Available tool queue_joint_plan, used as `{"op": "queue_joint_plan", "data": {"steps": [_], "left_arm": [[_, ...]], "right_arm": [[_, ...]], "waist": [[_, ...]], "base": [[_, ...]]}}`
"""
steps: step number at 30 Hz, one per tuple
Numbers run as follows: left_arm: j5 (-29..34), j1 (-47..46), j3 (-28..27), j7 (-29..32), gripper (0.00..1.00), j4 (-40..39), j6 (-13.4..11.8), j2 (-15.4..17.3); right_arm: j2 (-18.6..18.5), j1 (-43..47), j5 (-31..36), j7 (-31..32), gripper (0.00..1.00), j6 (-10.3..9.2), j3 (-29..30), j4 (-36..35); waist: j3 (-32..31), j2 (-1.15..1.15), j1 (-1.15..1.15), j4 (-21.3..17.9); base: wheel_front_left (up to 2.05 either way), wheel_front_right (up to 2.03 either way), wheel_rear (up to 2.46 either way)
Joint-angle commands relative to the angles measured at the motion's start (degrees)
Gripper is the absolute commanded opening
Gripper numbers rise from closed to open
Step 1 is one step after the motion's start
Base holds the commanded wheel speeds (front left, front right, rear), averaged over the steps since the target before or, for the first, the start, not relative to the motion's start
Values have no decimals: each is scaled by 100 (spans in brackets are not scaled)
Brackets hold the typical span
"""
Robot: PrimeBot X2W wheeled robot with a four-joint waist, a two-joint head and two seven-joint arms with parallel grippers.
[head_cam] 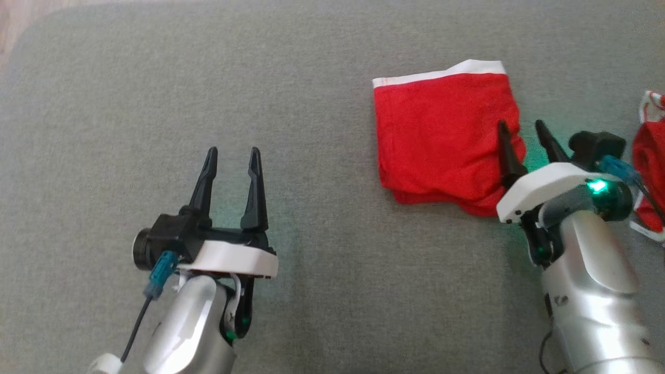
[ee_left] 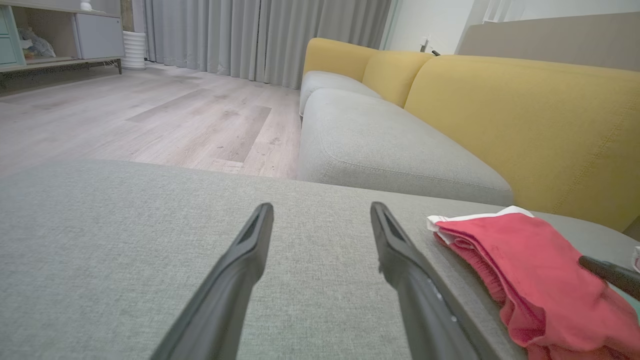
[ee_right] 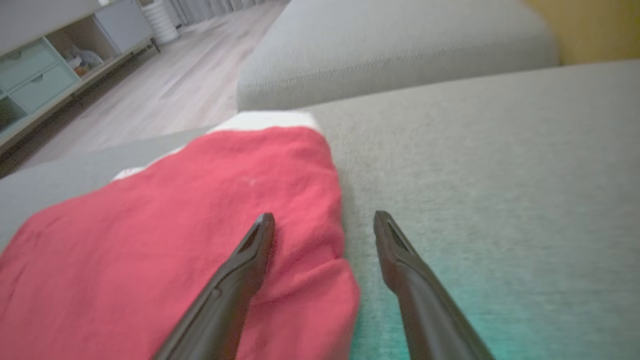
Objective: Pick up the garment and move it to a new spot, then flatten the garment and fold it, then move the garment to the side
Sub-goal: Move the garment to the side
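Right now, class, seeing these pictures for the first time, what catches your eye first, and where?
The bright red garment with its white waistband lies folded on the grey cushion, right of centre in the head view. The right gripper stands open across its right edge, one finger over cloth, one over cushion. The left gripper hangs open over bare cushion to the left.

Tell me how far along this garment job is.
Done, apparently: the red shorts lie flat in a compact layered fold on the grey cushion. In hand: the right claw stands open astride their right edge, gripping nothing; the left claw is open over bare cushion. Left: possibly the move aside, though they already sit near another red garment.
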State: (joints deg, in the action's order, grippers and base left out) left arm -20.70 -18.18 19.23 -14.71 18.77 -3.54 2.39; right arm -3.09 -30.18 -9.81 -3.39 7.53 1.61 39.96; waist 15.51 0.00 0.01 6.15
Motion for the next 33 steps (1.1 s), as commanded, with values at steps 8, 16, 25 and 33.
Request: {"op": "queue_joint_plan", "data": {"steps": [8, 16, 25, 33], "left_arm": [[-80, -284, -59, -29, 100, -167, -69, 49], [-26, -253, -147, -29, 100, -106, -80, 49], [-19, -147, -216, -29, 100, -71, -59, 49], [28, -72, -329, -29, 100, -52, -37, 49]], "right_arm": [[-50, -534, -283, 503, 93, -4, -618, 924], [-330, -754, -49, -64, 0, -4, -1097, 1229], [-895, -668, -112, -197, 0, -4, -1968, 883], [-2259, -373, -519, 220, 0, -4, -2754, -154]], "waist": [[148, 0, -1, 221], [4, 0, -1, 67], [-310, 0, -1, -381], [-473, 0, -1, -692]], "base": [[0, 0, 0], [0, 0, 0], [0, 0, 0], [0, 0, 0]]}}
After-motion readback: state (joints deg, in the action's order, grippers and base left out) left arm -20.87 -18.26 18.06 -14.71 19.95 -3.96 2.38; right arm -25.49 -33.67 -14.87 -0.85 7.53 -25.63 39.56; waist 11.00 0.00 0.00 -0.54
